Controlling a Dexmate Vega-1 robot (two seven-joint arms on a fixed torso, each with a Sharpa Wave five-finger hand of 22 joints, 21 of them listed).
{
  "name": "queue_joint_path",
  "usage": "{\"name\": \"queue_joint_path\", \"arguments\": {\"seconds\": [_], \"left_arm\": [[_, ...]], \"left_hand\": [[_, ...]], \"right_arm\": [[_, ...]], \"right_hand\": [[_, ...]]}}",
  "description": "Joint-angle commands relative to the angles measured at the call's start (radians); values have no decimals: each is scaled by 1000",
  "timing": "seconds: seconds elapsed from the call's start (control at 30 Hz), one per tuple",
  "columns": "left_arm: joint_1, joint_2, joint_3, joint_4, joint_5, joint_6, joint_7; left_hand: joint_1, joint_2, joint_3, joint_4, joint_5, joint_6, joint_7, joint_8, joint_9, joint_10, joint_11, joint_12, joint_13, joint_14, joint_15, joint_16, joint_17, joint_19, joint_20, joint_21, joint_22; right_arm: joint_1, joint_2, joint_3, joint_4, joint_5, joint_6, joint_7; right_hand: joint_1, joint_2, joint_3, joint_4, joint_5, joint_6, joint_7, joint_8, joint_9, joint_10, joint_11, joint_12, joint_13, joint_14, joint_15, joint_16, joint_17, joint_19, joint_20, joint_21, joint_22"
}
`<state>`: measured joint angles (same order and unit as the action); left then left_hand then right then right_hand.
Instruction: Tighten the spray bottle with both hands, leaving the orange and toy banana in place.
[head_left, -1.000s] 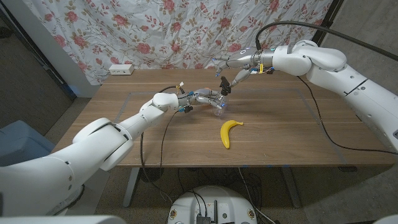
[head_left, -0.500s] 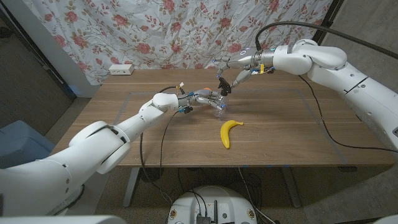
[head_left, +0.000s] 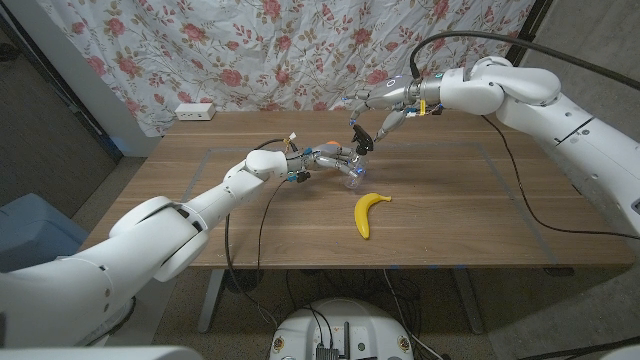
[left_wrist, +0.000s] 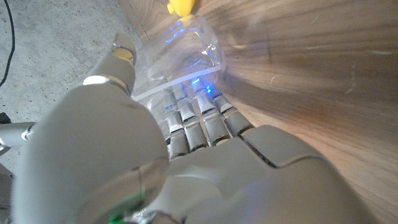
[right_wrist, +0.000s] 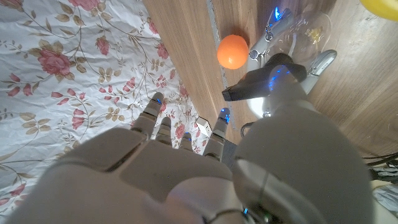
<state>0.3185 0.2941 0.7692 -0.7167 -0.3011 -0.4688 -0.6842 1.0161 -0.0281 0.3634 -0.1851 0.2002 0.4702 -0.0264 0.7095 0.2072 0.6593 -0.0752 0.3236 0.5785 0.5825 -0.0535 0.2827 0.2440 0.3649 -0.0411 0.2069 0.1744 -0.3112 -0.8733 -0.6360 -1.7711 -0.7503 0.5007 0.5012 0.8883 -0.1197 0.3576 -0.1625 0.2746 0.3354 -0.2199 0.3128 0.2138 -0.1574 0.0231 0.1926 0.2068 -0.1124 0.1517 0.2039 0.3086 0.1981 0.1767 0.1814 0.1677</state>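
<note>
Midway across the desk, nearer its far edge than its near one, the clear spray bottle (head_left: 352, 172) stands in the grip of my left hand (head_left: 328, 160), whose fingers (left_wrist: 202, 121) wrap the transparent body, as the left wrist view shows. At the bottle's top sits the dark spray head (head_left: 360, 138), and my right hand (head_left: 375, 108) reaches down to it from the far side; the right wrist view shows the thumb lying against the dark nozzle (right_wrist: 244, 91), with the other fingers (right_wrist: 155, 115) spread apart above it. Whether that hand truly pinches the spray head or merely touches it, I cannot tell. Just behind my left hand, toward the far edge, lies the orange (head_left: 329, 146), close beside the bottle in the right wrist view (right_wrist: 233, 51). Toward the near edge, apart from the bottle, the yellow toy banana (head_left: 367, 212) lies on the bare wood. At the desk's far left corner rests a white power strip (head_left: 194, 111), and a flowered curtain (head_left: 300, 50) hangs behind the wooden desk (head_left: 450, 200). My right arm (head_left: 540, 110) carries a black cable (head_left: 480, 45) looping over it.
</note>
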Motion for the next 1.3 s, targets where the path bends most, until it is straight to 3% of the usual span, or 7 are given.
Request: {"name": "queue_joint_path", "arguments": {"seconds": [0.03,0.5,0.93,1.3], "left_arm": [[3,2,2,-8,0,7,1],[11,14,3,-40,2,25,8],[46,54,1,-141,3,77,34],[74,85,-2,-213,4,117,60]], "left_hand": [[-21,142,15,12,5,155,-39,165,1,106,-101,5,4,1,-140,-2,3,8,-50,-1,4],[-21,143,15,13,6,156,-39,166,1,109,-101,4,6,2,-139,-3,3,9,-49,-1,4],[-22,144,15,13,5,155,-38,165,1,110,-100,2,7,2,-140,-4,4,9,-48,-1,4],[-22,144,15,13,6,155,-39,166,1,113,-99,2,9,3,-139,-4,4,9,-48,-1,4]], "right_arm": [[39,16,-18,41,-2,51,15],[69,27,-38,88,-21,133,-9],[128,55,-74,175,-55,240,-35],[144,66,-91,219,-65,287,-48]], "right_hand": [[6,2,0,5,4,0,-1,-2,2,0,-4,4,3,1,-2,7,4,3,-3,6,1],[-1,0,-3,9,10,0,-1,-4,1,1,-5,6,3,0,-1,8,5,2,-8,6,1],[-9,-1,-8,13,21,6,-1,-3,1,5,-7,9,3,-3,-2,9,5,-4,-13,4,1],[-15,-2,-11,16,29,12,-1,-3,1,7,-8,11,3,1,-6,12,6,-2,-16,5,1]]}}
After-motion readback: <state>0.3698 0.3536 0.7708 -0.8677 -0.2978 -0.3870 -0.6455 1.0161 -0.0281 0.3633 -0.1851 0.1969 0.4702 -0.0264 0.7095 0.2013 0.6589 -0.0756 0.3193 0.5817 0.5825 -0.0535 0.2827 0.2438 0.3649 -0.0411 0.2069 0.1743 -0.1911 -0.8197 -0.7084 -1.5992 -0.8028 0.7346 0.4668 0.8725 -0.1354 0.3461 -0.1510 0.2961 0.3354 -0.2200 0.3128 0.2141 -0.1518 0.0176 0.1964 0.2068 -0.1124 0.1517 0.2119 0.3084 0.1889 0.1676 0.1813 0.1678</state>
